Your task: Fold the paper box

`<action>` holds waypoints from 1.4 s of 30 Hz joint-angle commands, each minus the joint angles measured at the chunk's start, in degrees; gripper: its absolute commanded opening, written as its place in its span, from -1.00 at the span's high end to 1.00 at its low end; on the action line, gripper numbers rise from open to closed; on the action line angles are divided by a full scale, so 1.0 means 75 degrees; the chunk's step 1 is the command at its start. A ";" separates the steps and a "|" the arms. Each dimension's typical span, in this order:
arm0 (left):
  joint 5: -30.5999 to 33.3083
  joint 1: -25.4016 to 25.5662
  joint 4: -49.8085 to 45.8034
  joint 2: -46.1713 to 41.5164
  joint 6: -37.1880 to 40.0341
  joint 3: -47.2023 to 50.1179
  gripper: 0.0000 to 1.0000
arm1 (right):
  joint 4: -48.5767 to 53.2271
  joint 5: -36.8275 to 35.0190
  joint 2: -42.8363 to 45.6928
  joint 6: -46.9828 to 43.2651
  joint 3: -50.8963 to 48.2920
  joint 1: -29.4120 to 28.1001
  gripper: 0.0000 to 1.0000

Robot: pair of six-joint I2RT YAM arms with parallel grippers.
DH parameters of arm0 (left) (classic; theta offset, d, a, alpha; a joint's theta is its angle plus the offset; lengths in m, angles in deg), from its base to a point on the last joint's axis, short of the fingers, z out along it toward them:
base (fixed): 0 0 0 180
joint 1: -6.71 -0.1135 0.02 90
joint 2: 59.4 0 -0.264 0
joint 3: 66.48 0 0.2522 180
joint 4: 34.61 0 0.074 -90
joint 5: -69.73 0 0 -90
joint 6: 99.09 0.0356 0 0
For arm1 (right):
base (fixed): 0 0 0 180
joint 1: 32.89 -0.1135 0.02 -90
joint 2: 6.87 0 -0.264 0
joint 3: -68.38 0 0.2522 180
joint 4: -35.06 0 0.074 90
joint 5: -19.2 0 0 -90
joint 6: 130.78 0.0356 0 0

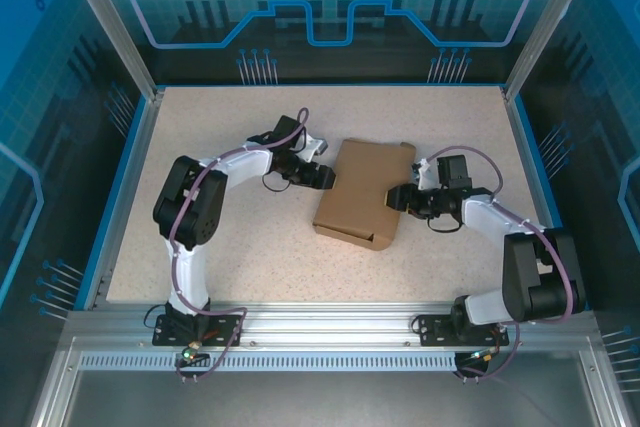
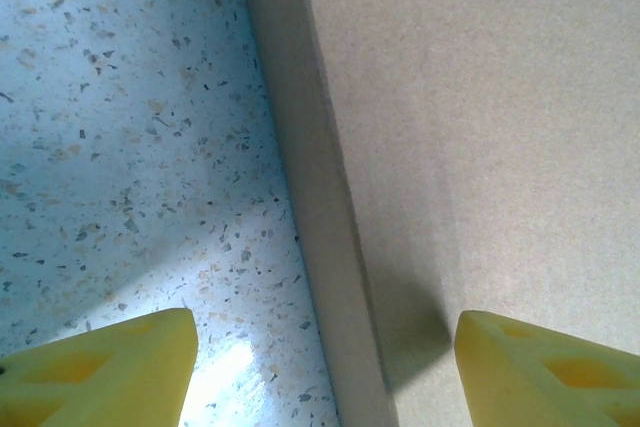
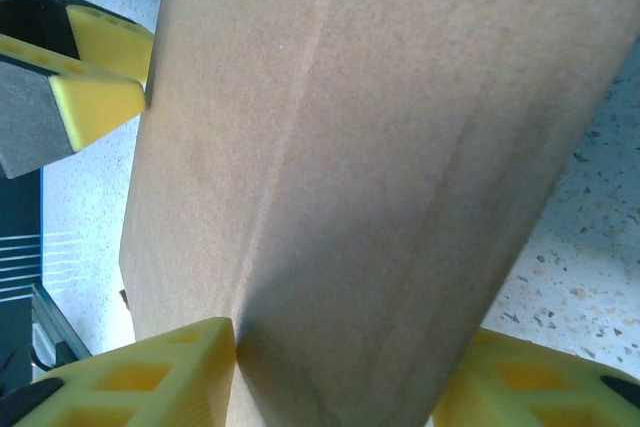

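Note:
The paper box [image 1: 362, 192] lies folded and flat-topped in the middle of the table, plain brown cardboard. My left gripper [image 1: 325, 179] is at its left edge and stands open. In the left wrist view it [image 2: 325, 372] straddles that edge, one yellow finger [image 2: 100, 372] over the table, the other over the box top [image 2: 480, 127]. My right gripper [image 1: 398, 197] is at the box's right side. In the right wrist view both its fingertips [image 3: 150, 377] touch the cardboard wall [image 3: 350, 197] that fills the gap between them.
The speckled tabletop [image 1: 230, 257] has free room in front of and behind the box. Blue walls and a metal rail [image 1: 330, 322] border the table. The left gripper's yellow fingers [image 3: 95, 77] show past the box's far edge in the right wrist view.

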 commanded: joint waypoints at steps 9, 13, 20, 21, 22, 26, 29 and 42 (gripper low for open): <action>-0.0217 0.0044 -0.0024 0.0323 -0.0526 0.0202 -0.08 | -0.0491 0.0656 -0.0425 0.0106 0.0084 0.0194 0.44; -0.0104 0.0012 -0.0076 0.0350 -0.0565 0.0397 0.05 | -0.0850 0.0955 -0.0295 0.0465 0.0067 0.0141 0.52; -0.0142 -0.0161 -0.0063 0.0326 -0.0601 0.0642 0.21 | -0.1420 0.1133 0.0114 0.1186 -0.0074 -0.0150 0.65; -0.0146 -0.0157 -0.0048 0.0319 -0.0599 0.0665 0.22 | -0.1443 0.1126 0.0185 0.1264 -0.0064 -0.0225 0.65; -0.0165 -0.0158 -0.0049 0.0325 -0.0599 0.0662 0.23 | -0.1467 0.1089 0.0245 0.1332 -0.0038 -0.0297 0.66; -0.0295 -0.0163 0.0019 0.0328 -0.0657 0.0716 0.25 | -0.1395 0.0921 0.0500 0.1495 0.0168 -0.0532 0.66; -0.0343 -0.0159 0.0093 0.0326 -0.0676 0.0736 0.25 | -0.1262 0.0808 0.0615 0.1564 0.0366 -0.0679 0.66; -0.0585 -0.0144 0.0354 0.0426 -0.0796 0.0763 0.26 | -0.0361 0.0107 0.0513 0.1303 0.1096 -0.1205 0.62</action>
